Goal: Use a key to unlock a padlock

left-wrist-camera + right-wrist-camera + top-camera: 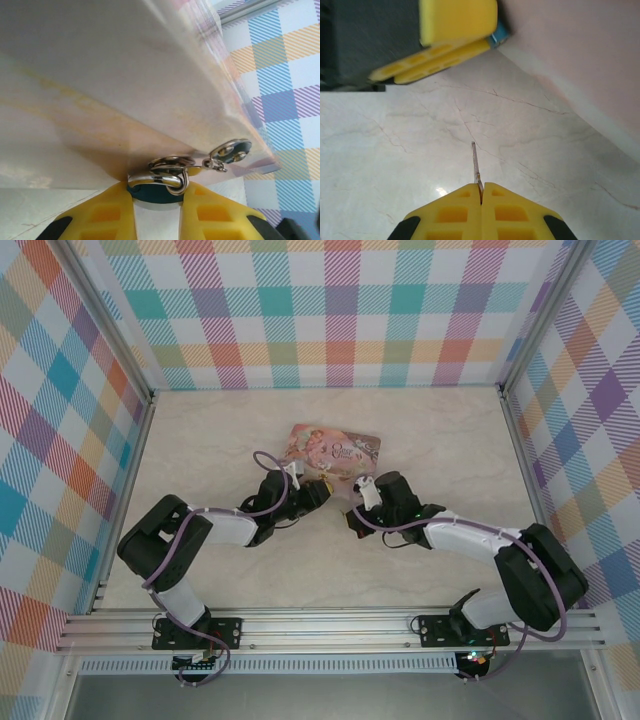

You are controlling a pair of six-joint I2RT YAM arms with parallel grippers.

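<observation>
Left gripper clamps the padlock at lower centre; right gripper pinches the key. The step seems to be the approach: next, the key must line up with the keyhole.

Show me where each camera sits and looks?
Top external: above, behind the robot, looking down on the table; the left arm and right arm show.
Left wrist: on the left arm, looking along the left jaws, shut on the padlock by the pink tin.
Right wrist: on the right arm, facing the left jaws; the right jaws are shut on the key.
Shared: both wrist views catch the padlock and tin.
</observation>
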